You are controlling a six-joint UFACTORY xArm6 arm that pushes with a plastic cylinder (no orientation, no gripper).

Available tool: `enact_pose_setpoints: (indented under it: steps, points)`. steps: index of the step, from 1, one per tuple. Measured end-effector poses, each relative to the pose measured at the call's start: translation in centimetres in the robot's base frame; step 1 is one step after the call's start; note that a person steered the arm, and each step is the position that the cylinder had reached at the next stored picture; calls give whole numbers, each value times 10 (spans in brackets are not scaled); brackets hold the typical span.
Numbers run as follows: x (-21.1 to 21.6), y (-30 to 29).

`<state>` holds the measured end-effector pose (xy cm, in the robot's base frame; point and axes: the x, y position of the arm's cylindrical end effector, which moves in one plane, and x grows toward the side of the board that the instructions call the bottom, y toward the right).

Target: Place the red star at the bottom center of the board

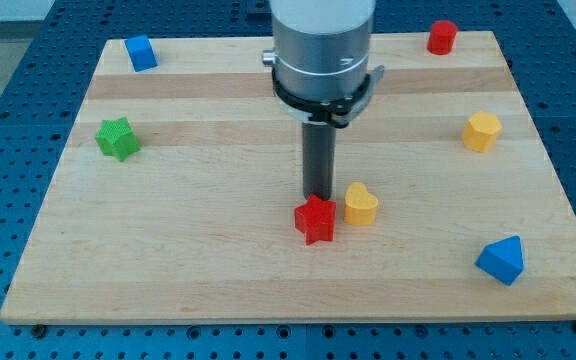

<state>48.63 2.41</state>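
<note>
The red star (315,219) lies on the wooden board (198,250), a little below the board's middle. My tip (318,196) stands right at the star's top edge, touching or almost touching it from the view's top. A yellow heart (360,203) sits just to the star's right, close beside it.
A green star (118,137) is at the view's left. A blue block (141,52) is at the top left. A red cylinder (442,37) is at the top right. A yellow hexagon (482,131) is at the right. A blue triangle (501,260) is at the bottom right.
</note>
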Motion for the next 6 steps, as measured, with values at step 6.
enact_pose_setpoints:
  steps: [6]
  points:
    - [38, -20]
